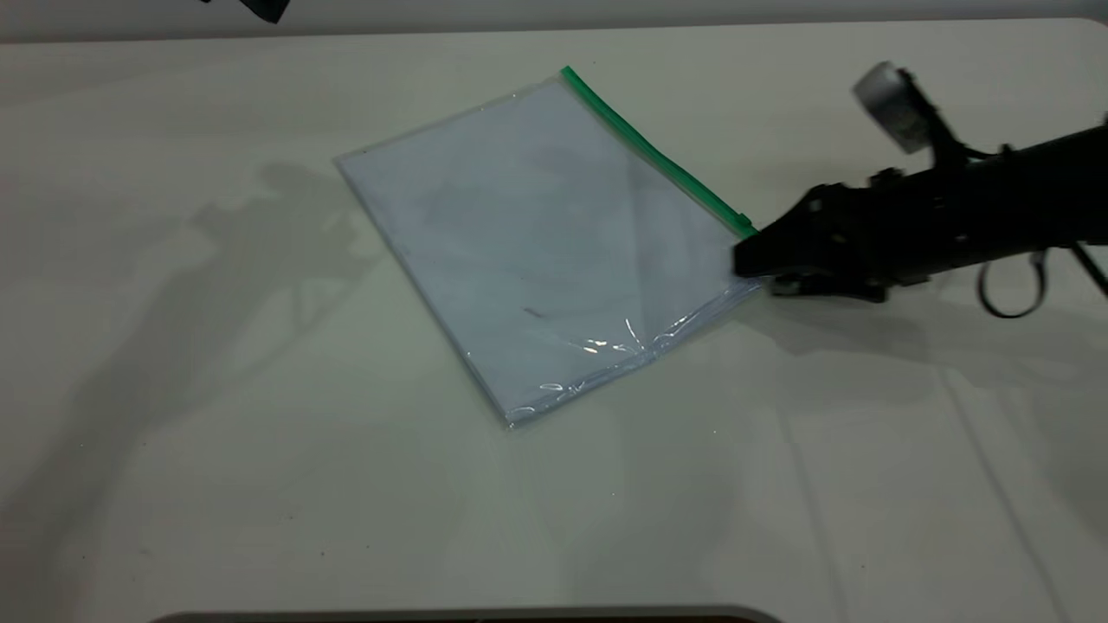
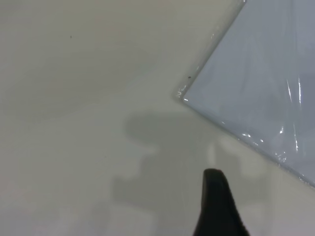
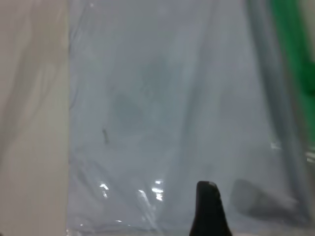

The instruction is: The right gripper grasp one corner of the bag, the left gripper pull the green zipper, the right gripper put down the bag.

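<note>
Clear plastic catches the light where the bag (image 1: pixel 541 251) lies flat and skewed on the white table (image 1: pixel 216 484), white sheets inside. Along the bag's far-right edge runs the green zipper (image 1: pixel 658 156). The right gripper (image 1: pixel 751 260) sits at the bag's right corner, at the zipper's near end; whether its fingers clamp the plastic cannot be told. Of the left gripper, only one dark fingertip (image 2: pixel 216 204) shows, above bare table near the bag's left corner.

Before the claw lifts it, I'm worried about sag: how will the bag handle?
The bag is likely floppy: thin clear plastic, creased near the right claw. Its glossy film may slip. Probably light, holding only paper sheets; a corner lift would likely bend it.
</note>
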Robot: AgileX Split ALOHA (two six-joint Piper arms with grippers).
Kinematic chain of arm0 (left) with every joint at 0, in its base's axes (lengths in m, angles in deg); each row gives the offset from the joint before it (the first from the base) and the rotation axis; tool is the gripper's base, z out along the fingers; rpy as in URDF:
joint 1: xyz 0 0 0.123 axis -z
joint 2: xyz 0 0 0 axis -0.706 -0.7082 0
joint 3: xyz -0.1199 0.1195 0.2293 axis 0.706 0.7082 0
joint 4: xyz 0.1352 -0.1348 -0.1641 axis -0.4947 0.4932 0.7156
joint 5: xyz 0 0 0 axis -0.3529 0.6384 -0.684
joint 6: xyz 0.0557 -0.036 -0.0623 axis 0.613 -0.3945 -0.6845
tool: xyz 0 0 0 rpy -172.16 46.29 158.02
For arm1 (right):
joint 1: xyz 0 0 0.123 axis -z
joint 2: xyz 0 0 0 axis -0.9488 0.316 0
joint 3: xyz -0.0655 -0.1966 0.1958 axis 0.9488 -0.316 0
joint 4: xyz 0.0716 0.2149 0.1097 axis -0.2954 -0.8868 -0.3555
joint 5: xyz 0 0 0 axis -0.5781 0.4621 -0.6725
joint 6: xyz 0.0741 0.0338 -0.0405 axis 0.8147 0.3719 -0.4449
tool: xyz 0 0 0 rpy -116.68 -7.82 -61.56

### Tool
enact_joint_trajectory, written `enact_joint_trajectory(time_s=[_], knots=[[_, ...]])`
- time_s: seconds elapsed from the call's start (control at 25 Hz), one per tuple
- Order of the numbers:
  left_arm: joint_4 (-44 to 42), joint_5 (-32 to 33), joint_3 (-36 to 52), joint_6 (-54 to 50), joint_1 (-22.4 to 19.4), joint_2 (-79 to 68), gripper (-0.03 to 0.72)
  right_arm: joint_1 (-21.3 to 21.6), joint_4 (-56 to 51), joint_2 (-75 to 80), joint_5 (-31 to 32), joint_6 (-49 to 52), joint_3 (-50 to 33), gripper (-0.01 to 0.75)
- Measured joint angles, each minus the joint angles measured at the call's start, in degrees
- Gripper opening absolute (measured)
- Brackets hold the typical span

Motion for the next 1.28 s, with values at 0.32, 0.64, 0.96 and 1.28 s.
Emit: enact_joint_trajectory(time_s=[0.32, 0.64, 0.96, 1.28], knots=[[0.0, 0.0, 0.0, 0.0, 0.0, 0.0, 0.552, -1.9, 0.1, 1.6, 0.4, 0.7, 2.4, 0.547], [0.0, -0.4, 0.0, -0.2, 0.0, 0.0, 0.552, -1.8, 0.2, 1.8, 0.4, 1.7, 3.4, 0.119], [1.3, 3.0, -0.4, -0.2, 0.1, -0.1, 0.552, -1.8, 2.5, 1.1, -0.1, 1.7, 6.3, 0.035], [2.0, 8.4, -7.2, 5.2, 1.2, -1.2, 0.552, -1.9, 8.3, -8.1, -10.3, 2.0, 6.3, 0.035]])
